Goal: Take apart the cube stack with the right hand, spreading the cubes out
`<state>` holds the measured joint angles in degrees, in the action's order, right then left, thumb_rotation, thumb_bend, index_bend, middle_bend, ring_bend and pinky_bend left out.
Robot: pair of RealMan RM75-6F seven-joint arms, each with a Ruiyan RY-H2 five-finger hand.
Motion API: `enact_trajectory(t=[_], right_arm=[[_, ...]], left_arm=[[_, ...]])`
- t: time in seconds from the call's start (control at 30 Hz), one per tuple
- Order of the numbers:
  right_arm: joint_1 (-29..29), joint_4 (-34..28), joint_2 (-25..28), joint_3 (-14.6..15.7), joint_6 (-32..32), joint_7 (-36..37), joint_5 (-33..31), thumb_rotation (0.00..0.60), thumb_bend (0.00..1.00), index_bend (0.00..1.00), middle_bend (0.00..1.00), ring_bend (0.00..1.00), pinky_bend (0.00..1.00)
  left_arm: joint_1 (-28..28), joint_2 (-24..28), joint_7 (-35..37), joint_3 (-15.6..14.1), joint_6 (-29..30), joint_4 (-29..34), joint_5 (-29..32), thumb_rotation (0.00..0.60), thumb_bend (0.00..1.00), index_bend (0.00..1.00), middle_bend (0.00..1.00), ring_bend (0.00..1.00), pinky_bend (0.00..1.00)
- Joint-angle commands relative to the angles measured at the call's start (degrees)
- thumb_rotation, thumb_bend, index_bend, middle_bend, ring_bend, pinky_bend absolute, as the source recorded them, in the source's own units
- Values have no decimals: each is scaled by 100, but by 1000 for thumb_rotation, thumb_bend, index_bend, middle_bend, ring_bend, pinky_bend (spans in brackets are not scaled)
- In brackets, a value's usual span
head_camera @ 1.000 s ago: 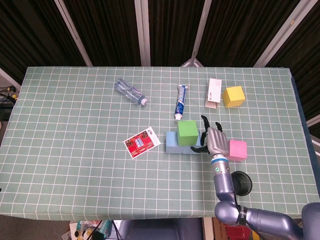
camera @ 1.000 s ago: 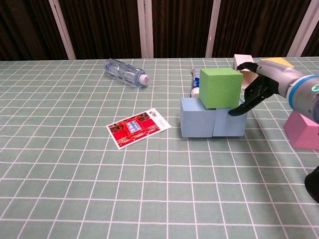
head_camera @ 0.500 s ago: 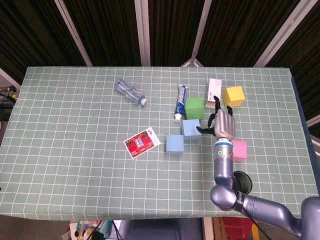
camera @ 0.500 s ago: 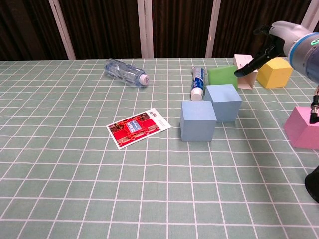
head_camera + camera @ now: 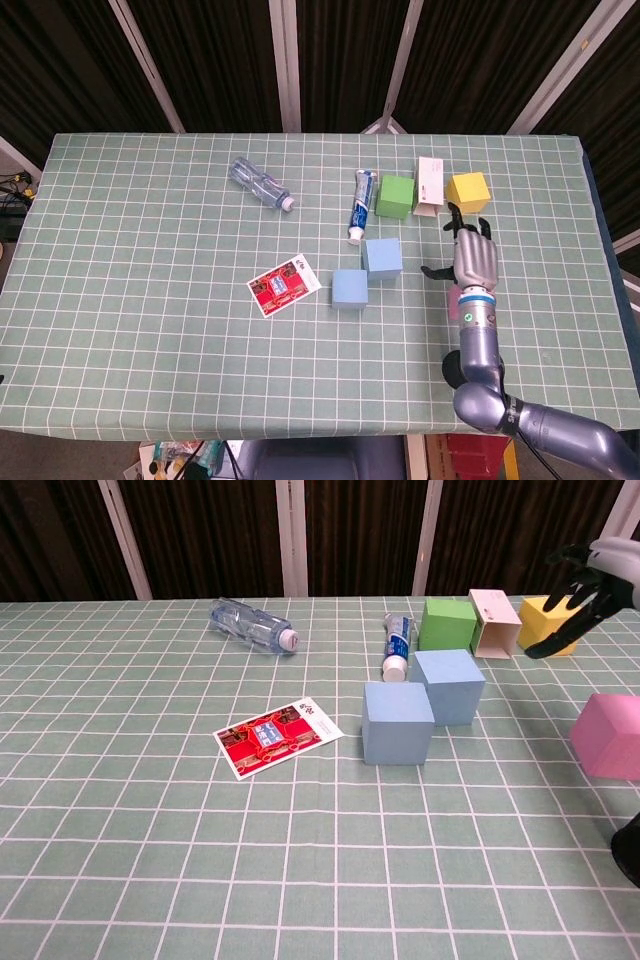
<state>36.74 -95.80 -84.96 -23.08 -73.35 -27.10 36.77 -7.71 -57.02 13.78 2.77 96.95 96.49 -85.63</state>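
Note:
The stack is apart. The green cube point(image 5: 395, 196) point(image 5: 446, 624) sits on the cloth between the toothpaste tube and the white box. Two blue cubes lie in front of it, one further back point(image 5: 382, 257) point(image 5: 449, 685) and one nearer point(image 5: 349, 289) point(image 5: 398, 723), corners almost touching. My right hand point(image 5: 474, 255) point(image 5: 580, 585) hovers off to the right of them with fingers spread, holding nothing. It is raised in front of the yellow cube point(image 5: 468, 191) point(image 5: 545, 620). The left hand shows in neither view.
A pink cube point(image 5: 610, 750) lies at the right, largely hidden under my forearm in the head view. A white box point(image 5: 430, 185), toothpaste tube point(image 5: 363, 205), plastic bottle point(image 5: 260, 184) and red card point(image 5: 285, 284) lie about. A black round cup point(image 5: 630, 850) sits at the near right edge.
The green cube came off the two blue cubes and slid back next to the white box. The blue cubes separated. My right hand swung right and away, letting go of the green cube.

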Motion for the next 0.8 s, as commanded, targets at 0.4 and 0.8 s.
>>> enact_trajectory(t=[0.4,0.8], right_arm=[[-2390,-527,1567,1915,-1554,2565,3951,600,33,66,78,120,0],[-3046,210,1583,2241,-2325,3060,4942,600,33,51,58,93,0]], left_arm=[[34,-53,-100,-15,11,-30,-108,600,183,78,0,0,0],[8,-88,17,9,151,-163,-176,600,184,77,0,0,0]])
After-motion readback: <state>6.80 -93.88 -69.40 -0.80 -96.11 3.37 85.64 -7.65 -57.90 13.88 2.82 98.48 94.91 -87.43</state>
